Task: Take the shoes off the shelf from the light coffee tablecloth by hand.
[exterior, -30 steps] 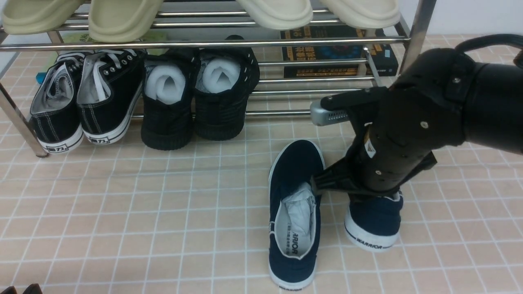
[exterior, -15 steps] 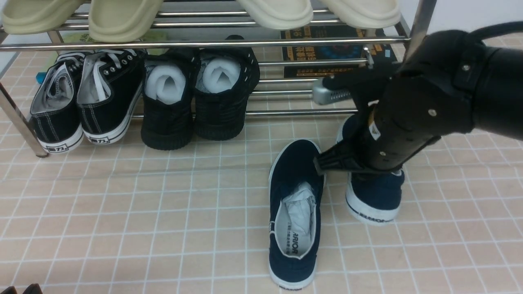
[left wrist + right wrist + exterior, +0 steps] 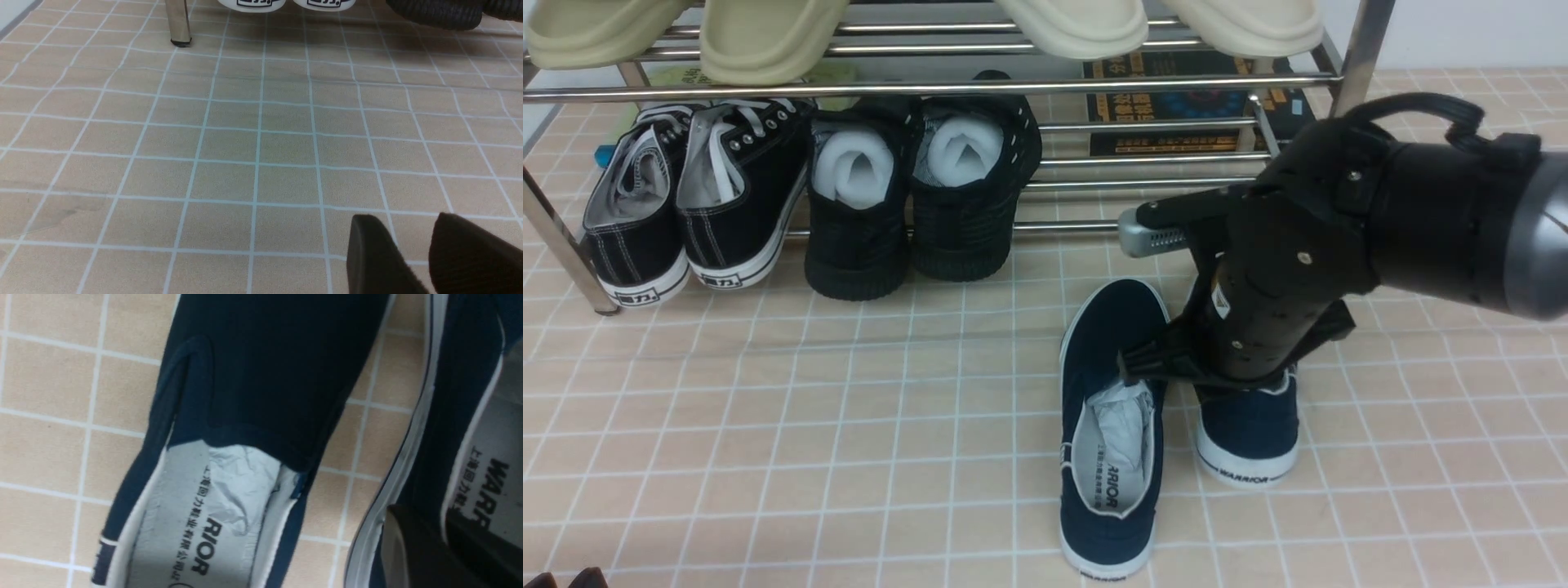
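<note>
**Both shoes off the shelf, one being set down**

Both navy shoes are lying clear of the shelf, out on the cloth that is covering the worktop, so the job is looking nearly done. The free shoe is resting flat on its sole. Its long axis is running front to back, with the toe aiming at the shelf and the heel facing the robot.

The held shoe is sitting just beside it on the robot's right, roughly parallel and pointing the same way, though the arm is hiding its front. The right hand is pinching this shoe's side wall, one finger inside the opening and one outside. Whether its sole is touching the cloth, I cannot tell.

What is remaining, by my reading, is letting go and pulling the arm away. The left hand is idling low over bare cloth, parted a little and carrying nothing.
</note>
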